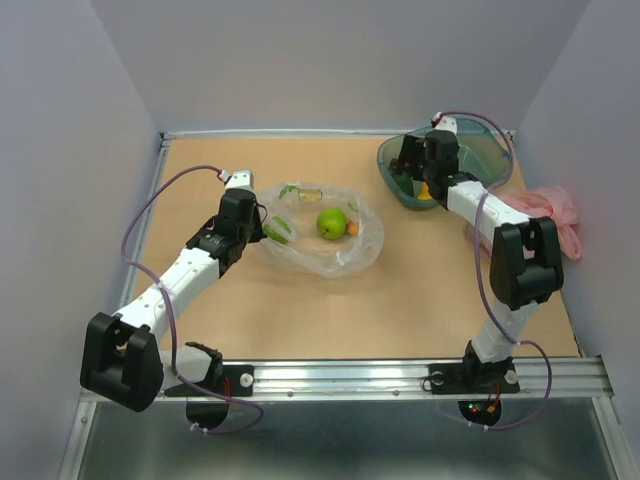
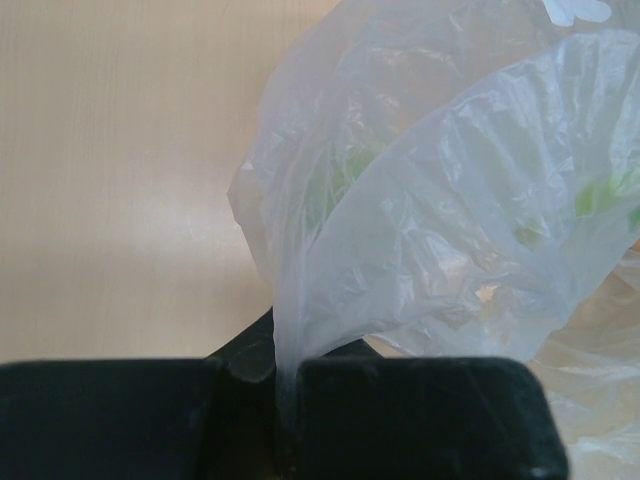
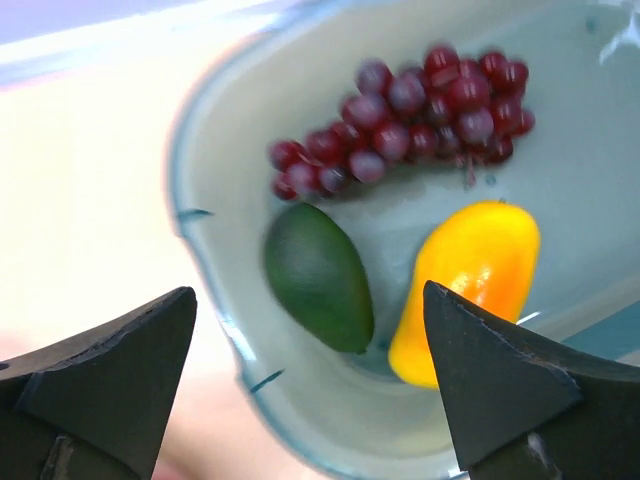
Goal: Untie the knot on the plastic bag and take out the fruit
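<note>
The tan table (image 1: 420, 300) sits boxed in by plain grey walls (image 1: 80, 120), and the bag (image 1: 345, 262) lies crumpled near its middle. My left gripper (image 2: 285, 400) is pressed together on a twisted strip of the bag's edge. My right gripper (image 3: 308, 300) hangs spread wide over the tray (image 1: 490, 140) at the far right, with nothing between its fingers.

Below it in the tray lie the grapes (image 3: 410, 110), a mango (image 3: 470, 285) and a dark green fruit (image 3: 318, 275). A green ball (image 1: 332, 223) and a small orange (image 1: 352, 228) beside it are in the bag, so I judge the job a bit over half done.

To do the next reach well, I should hold the left pinch firm and raise that edge a little so the mouth gapes. Then the right should rise over the tray rim, enter from the open side and close across the ball's middle.

The loose film is the main nuisance, since a fold could get caught with the fruit. The pink bag (image 1: 550, 210) lies by my right arm, off the route.
</note>
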Action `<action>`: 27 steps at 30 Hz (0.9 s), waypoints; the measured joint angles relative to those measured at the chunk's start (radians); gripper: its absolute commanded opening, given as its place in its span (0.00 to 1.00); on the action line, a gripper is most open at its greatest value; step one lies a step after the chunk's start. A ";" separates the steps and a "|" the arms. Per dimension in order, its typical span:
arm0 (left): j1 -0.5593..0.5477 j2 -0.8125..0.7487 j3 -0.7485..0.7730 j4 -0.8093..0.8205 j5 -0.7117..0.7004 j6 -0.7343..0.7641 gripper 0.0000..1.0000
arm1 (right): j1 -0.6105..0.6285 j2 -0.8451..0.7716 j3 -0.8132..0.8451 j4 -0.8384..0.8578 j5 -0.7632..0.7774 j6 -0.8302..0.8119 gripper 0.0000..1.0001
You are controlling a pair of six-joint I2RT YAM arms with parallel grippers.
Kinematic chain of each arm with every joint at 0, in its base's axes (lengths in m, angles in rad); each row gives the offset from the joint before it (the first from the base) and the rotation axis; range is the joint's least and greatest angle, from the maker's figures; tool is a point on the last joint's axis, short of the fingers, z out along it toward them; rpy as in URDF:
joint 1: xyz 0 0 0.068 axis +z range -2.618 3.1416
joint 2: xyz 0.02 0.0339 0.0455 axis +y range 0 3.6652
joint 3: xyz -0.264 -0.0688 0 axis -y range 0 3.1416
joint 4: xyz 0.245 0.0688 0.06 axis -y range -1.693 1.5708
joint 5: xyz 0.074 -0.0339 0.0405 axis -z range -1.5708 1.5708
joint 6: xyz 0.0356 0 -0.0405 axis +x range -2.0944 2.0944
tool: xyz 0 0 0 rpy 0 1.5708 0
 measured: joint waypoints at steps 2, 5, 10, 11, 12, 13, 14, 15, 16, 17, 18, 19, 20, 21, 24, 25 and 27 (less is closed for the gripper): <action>0.000 0.000 0.000 0.000 0.001 0.000 0.00 | 0.003 -0.049 -0.004 -0.007 -0.026 -0.003 0.97; 0.000 0.000 0.000 0.000 0.001 0.000 0.00 | 0.023 -0.180 -0.030 -0.003 -0.064 -0.018 0.96; 0.000 0.000 0.000 0.000 0.001 0.000 0.00 | 0.145 -0.391 -0.095 0.005 -0.119 -0.056 0.94; 0.000 0.000 0.000 0.000 0.001 0.000 0.00 | 0.191 -0.428 -0.106 0.013 -0.137 -0.070 0.93; 0.000 0.000 0.000 0.000 0.000 0.000 0.00 | 0.216 -0.445 -0.109 0.014 -0.146 -0.078 0.93; 0.000 0.000 0.000 0.000 0.000 0.000 0.00 | 0.272 -0.470 -0.120 0.021 -0.165 -0.088 0.93; 0.000 0.000 0.000 0.000 0.000 0.000 0.00 | 0.306 -0.484 -0.129 0.020 -0.177 -0.097 0.93; 0.000 0.000 0.000 0.000 0.001 0.000 0.00 | 0.344 -0.493 -0.135 0.020 -0.195 -0.101 0.93; 0.000 0.000 0.000 0.000 0.001 0.000 0.00 | 0.375 -0.496 -0.139 0.019 -0.222 -0.105 0.93; 0.000 0.000 0.000 0.000 0.001 0.000 0.00 | 0.397 -0.496 -0.142 0.019 -0.239 -0.108 0.93; 0.000 0.000 0.000 0.000 0.001 0.000 0.00 | 0.431 -0.495 -0.146 0.019 -0.266 -0.109 0.93; 0.000 0.000 0.000 0.000 0.001 0.000 0.00 | 0.445 -0.493 -0.150 0.019 -0.283 -0.111 0.93; 0.000 0.000 0.000 0.000 0.001 0.000 0.00 | 0.464 -0.488 -0.152 0.015 -0.316 -0.113 0.93; 0.000 0.000 0.000 0.000 0.002 0.000 0.00 | 0.479 -0.479 -0.152 0.016 -0.346 -0.115 0.93; 0.000 0.000 0.000 0.000 0.003 0.000 0.00 | 0.502 -0.431 -0.152 0.020 -0.415 -0.115 0.93; 0.000 0.000 0.000 0.000 0.003 0.000 0.00 | 0.508 -0.401 -0.152 0.019 -0.436 -0.115 0.93; 0.000 0.000 0.000 0.000 0.003 0.000 0.00 | 0.511 -0.355 -0.151 0.019 -0.467 -0.116 0.93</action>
